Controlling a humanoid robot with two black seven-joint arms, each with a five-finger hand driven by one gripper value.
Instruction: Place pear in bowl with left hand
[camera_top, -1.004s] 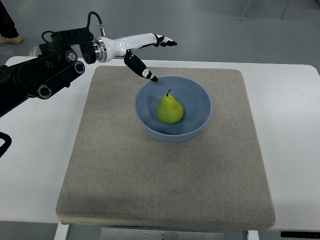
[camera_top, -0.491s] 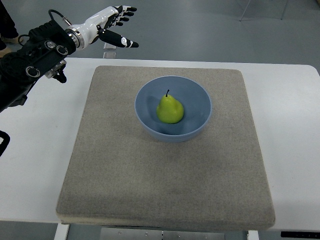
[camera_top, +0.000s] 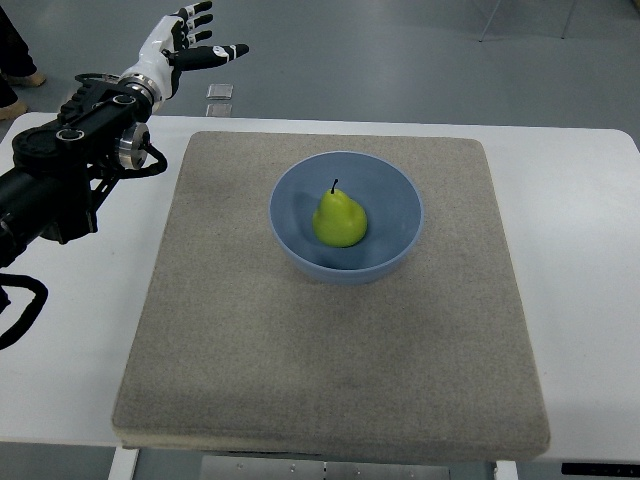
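Note:
A yellow-green pear (camera_top: 339, 218) with a dark stem stands upright inside the blue bowl (camera_top: 396, 190), which sits on the grey mat. My left hand (camera_top: 190, 42) is raised beyond the table's far left corner, well away from the bowl, with its white and black fingers spread and nothing in them. Its black arm runs in from the left edge. The right arm does not show.
The grey felt mat (camera_top: 330, 350) covers most of the white table (camera_top: 580, 250). A person's shoe (camera_top: 20, 75) shows at the far left on the floor. A small square floor fitting (camera_top: 220, 91) lies behind the table.
My left hand has drawn back from over the bowl's far rim, up and to the left past the table's corner. The pear and bowl have stayed put.

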